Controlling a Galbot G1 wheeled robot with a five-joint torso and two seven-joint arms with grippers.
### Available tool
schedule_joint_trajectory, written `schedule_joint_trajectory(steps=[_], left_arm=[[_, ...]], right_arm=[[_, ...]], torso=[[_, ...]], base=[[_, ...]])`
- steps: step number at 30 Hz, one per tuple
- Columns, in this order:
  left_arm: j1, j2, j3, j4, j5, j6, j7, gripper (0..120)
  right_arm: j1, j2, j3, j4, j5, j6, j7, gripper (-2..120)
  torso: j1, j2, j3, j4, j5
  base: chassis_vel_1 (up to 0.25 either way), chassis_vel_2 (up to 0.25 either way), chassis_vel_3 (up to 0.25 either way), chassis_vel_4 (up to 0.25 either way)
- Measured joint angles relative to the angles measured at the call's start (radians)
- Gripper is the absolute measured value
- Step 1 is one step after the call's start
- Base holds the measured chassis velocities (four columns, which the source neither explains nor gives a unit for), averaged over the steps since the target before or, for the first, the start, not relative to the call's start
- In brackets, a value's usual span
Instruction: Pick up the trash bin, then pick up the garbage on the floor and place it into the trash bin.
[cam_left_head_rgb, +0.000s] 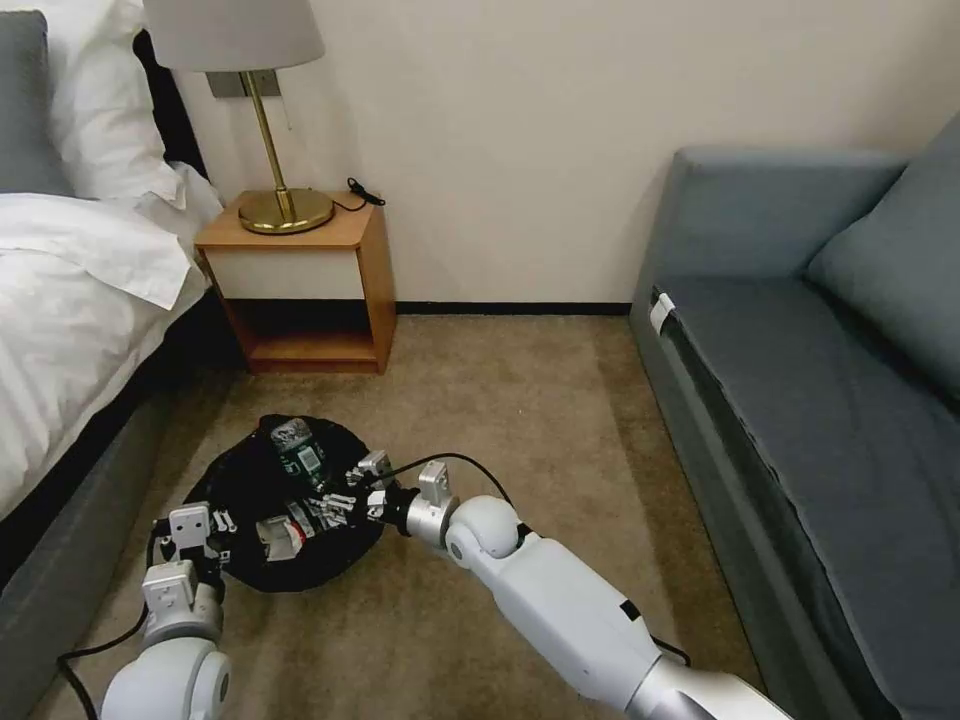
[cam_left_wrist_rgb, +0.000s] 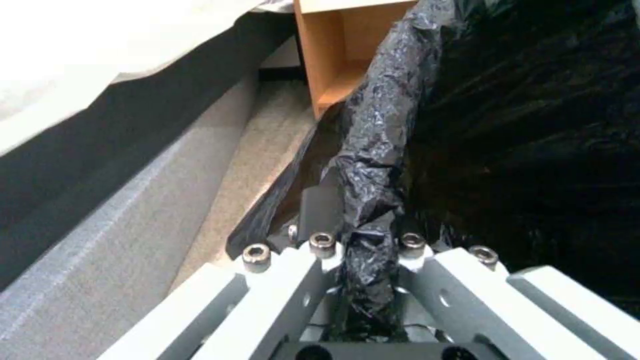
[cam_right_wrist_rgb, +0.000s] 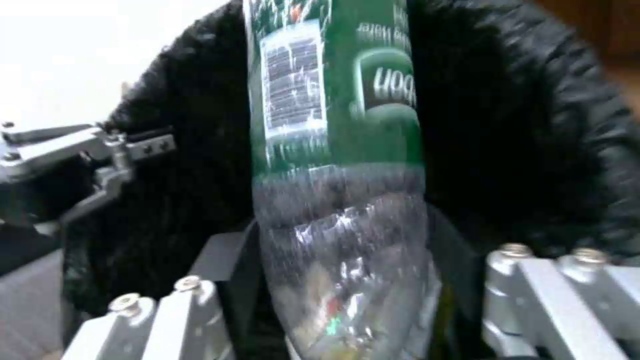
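- Currently the left gripper (cam_left_head_rgb: 190, 535) is clamped on the rim of the trash bin (cam_left_head_rgb: 240, 480); in the left wrist view a fold of the black bag liner (cam_left_wrist_rgb: 373, 165) is pinched between its jaws.
- The right gripper (cam_left_head_rgb: 340, 500) is held over the bin mouth, opening around the clear bottle (cam_right_wrist_rgb: 337, 200); in the right wrist view the bottle runs straight out from between the fingers (cam_right_wrist_rgb: 227, 265), green label (cam_right_wrist_rgb: 373, 85) at the far end.
- A red-and-white wrapper (cam_left_head_rgb: 285, 530) is seen inside the bin, just below the right gripper and between the two grippers.
- The bin is set on the carpet (cam_left_head_rgb: 520, 420), bed (cam_left_head_rgb: 70, 300) on the left gripper's outer side, nightstand (cam_left_head_rgb: 300, 290) beyond it.
- Handling, judged: the bottle looks empty, so light, thin-walled, crushable and slick; it is best taken mid-body across its width.
- The liner is soft and slippery; a grip on film alone may slide, so the rigid rim under it should be included.
- No garbage is seen on the floor around the bin.
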Motion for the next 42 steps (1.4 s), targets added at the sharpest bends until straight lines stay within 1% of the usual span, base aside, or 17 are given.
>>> schedule_joint_trajectory(steps=[1, 3, 4, 7, 8, 11, 16, 21, 22, 25, 26, 29, 31, 33, 34, 37, 42], left_arm=[[0.0, 0.0, 0.0, 0.0, 0.0, 0.0, 0.0, 0], [0.003, 0.001, 0.0, -0.001, 0.0, 0.0, 0.001, 0], [0.003, 0.001, 0.0, -0.001, 0.0, 0.0, 0.001, 0], [0.004, 0.001, -0.003, 0.007, 0.0, -0.003, 0.001, 0], [0.004, 0.001, -0.003, 0.007, 0.0, -0.003, 0.001, 0], [0.003, 0.0, -0.003, 0.018, 0.0, -0.008, -0.001, 0], [0.002, 0.002, -0.003, 0.022, -0.001, -0.009, -0.004, 0], [0.005, 0.023, -0.008, 0.017, -0.015, -0.001, -0.005, 0], [0.005, 0.023, -0.008, 0.017, -0.015, -0.001, -0.005, 0], [0.005, 0.038, -0.016, 0.023, -0.022, -0.002, -0.004, 0], [0.005, 0.038, -0.016, 0.023, -0.022, -0.002, -0.004, 0], [0.005, 0.042, -0.019, 0.036, -0.025, -0.005, -0.003, 0], [0.005, 0.043, -0.019, 0.038, -0.027, -0.006, -0.003, 0], [0.005, 0.044, -0.019, 0.041, -0.031, -0.008, -0.003, 0], [0.005, 0.044, -0.019, 0.041, -0.031, -0.008, -0.003, 0], [0.003, 0.038, -0.016, 0.041, -0.031, -0.009, -0.003, 0], [0.008, 0.034, -0.015, 0.043, -0.028, -0.013, -0.002, 0]], right_arm=[[0.0, 0.0, 0.0, 0.0, 0.0, 0.0, 0.0, 61], [0.004, -0.01, -0.011, 0.0, -0.008, 0.003, 0.002, 71], [0.004, -0.01, -0.011, 0.0, -0.008, 0.003, 0.002, 71], [-0.004, -0.014, -0.017, 0.003, -0.04, 0.011, 0.003, 88], [-0.004, -0.014, -0.017, 0.003, -0.04, 0.011, 0.003, 88], [-0.012, -0.019, -0.015, 0.019, -0.067, 0.018, 0.003, 98], [-0.009, -0.036, -0.015, 0.036, -0.075, 0.023, 0.009, 100], [0.039, -0.124, -0.031, 0.079, -0.086, 0.04, 0.045, 100], [0.039, -0.124, -0.031, 0.079, -0.086, 0.04, 0.045, 100], [0.055, -0.21, -0.035, 0.138, -0.057, -0.003, 0.08, 100], [0.055, -0.21, -0.035, 0.138, -0.057, -0.003, 0.08, 100], [0.047, -0.28, -0.026, 0.171, -0.052, -0.037, 0.085, 100], [0.042, -0.304, -0.021, 0.177, -0.055, -0.045, 0.083, 100], [0.026, -0.356, 0.001, 0.181, -0.078, -0.061, 0.068, 100], [0.026, -0.356, 0.001, 0.181, -0.078, -0.061, 0.068, 100], [-0.019, -0.423, 0.052, 0.148, -0.134, -0.082, 0.026, 100], [-0.104, -0.475, 0.075, 0.111, -0.218, -0.089, -0.008, 100]], torso=[[0.0, 0.0, 0.0, 0.0, 0.0], [0.0, 0.0, 0.0, 0.0, 0.0], [0.0, 0.0, 0.0, 0.0, 0.0], [0.0, 0.0, 0.0, 0.0, 0.0], [0.0, 0.0, 0.0, 0.0, 0.0], [0.0, 0.0, 0.0, 0.0002, 0.0], [0.0, 0.0, 0.0, 0.0002, 0.0001], [0.0, 0.0, 0.0, 0.0, 0.0], [0.0, 0.0, 0.0, 0.0, 0.0], [0.0, 0.0, 0.0, 0.0, 0.0001], [0.0, 0.0, 0.0, 0.0, 0.0001], [0.0, 0.0, 0.0, 0.0001, 0.0001], [0.0, 0.0, 0.0, 0.0001, 0.0002], [0.0, 0.0, 0.0, -0.0001, 0.0002], [0.0, 0.0, 0.0, -0.0001, 0.0002], [0.0, 0.0, 0.0, 0.0, 0.0002], [0.0, 0.0, 0.0, -0.0001, 0.0004]], base=[[0.0, 0.0, 0.0, 0.0], [0.0, 0.0, 0.0, 0.0], [0.0, 0.0, 0.0, 0.0], [0.0, 0.0, 0.0, 0.0], [0.0, 0.0, 0.0, 0.0], [0.0, 0.0, 0.0, 0.0], [0.0, 0.0, 0.0, 0.0], [0.0, 0.0, 0.0, 0.0], [0.0, 0.0, 0.0, 0.0], [0.0, 0.0, 0.0, 0.0], [0.0, 0.0, 0.0, 0.0], [0.0, 0.0, 0.0, 0.0], [0.0, 0.0, 0.0, 0.0], [0.0, 0.0, 0.0, 0.0], [0.0, 0.0, 0.0, 0.0], [0.0, 0.0, 0.0, 0.0], [0.0, 0.0, 0.0, 0.0]])
